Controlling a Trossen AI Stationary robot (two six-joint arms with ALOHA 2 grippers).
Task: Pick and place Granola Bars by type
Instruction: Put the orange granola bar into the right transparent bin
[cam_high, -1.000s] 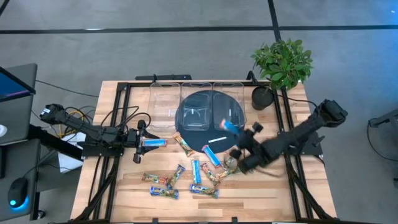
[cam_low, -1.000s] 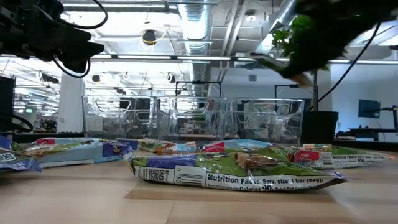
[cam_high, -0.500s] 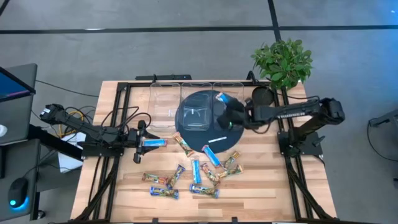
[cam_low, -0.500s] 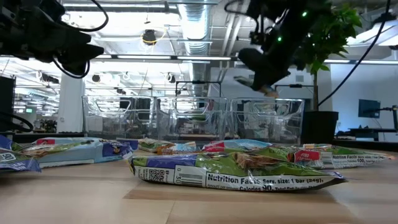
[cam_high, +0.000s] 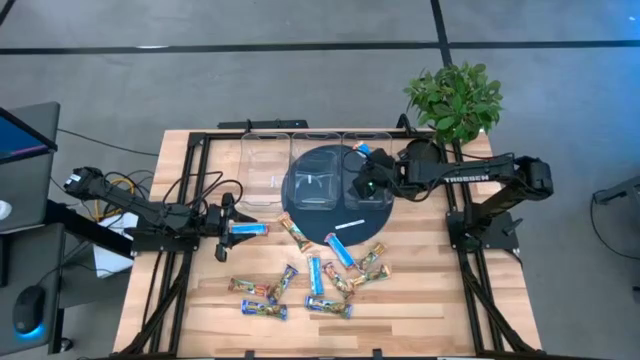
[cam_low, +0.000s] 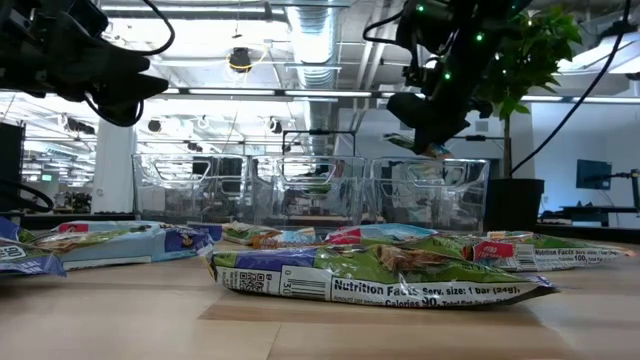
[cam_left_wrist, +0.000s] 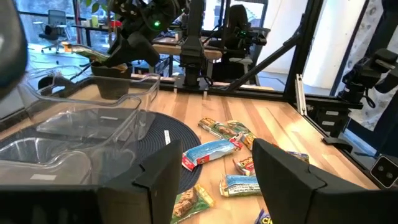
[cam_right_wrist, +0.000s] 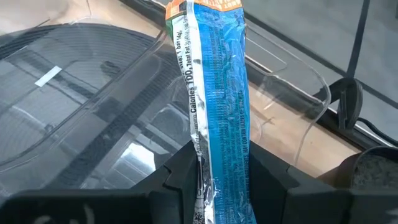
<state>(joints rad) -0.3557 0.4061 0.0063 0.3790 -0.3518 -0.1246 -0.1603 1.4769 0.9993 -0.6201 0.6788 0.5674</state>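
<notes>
My right gripper (cam_high: 365, 176) hangs above the clear bins at the table's far edge, shut on a bright blue granola bar (cam_right_wrist: 214, 81). In the low view the bar (cam_low: 418, 146) shows under the gripper, above the rightmost bin (cam_low: 430, 190). My left gripper (cam_high: 226, 229) waits over the table's left part, raised and open (cam_left_wrist: 214, 174). A blue bar (cam_high: 249, 229) shows just beyond its fingers in the high view. Several more bars, blue, red-dark and orange-green, lie flat on the wood (cam_high: 310, 280). My right gripper pinches the blue bar between its two fingers (cam_right_wrist: 180, 177) at one end (cam_right_wrist: 217, 146). The bar runs lengthwise out ahead of the fingers, its orange-tipped free end (cam_right_wrist: 202, 6) farthest from them. The fingers come from the table's right. The bar is lifted clear over the bin.
Three clear bins stand in a row at the far edge (cam_high: 265, 165). A dark round mat (cam_high: 320, 215) lies partly under them, with a thin white strip (cam_high: 350, 222) on it. A potted plant (cam_high: 455, 100) stands at the far right corner. Black frame rails run down both sides.
My right gripper has swung with the blue bar from over the near right of the mat toward the far edge, reaching above the rightmost bin, and then nearly stopped. The bar stays in its hold. My left arm has kept still.
</notes>
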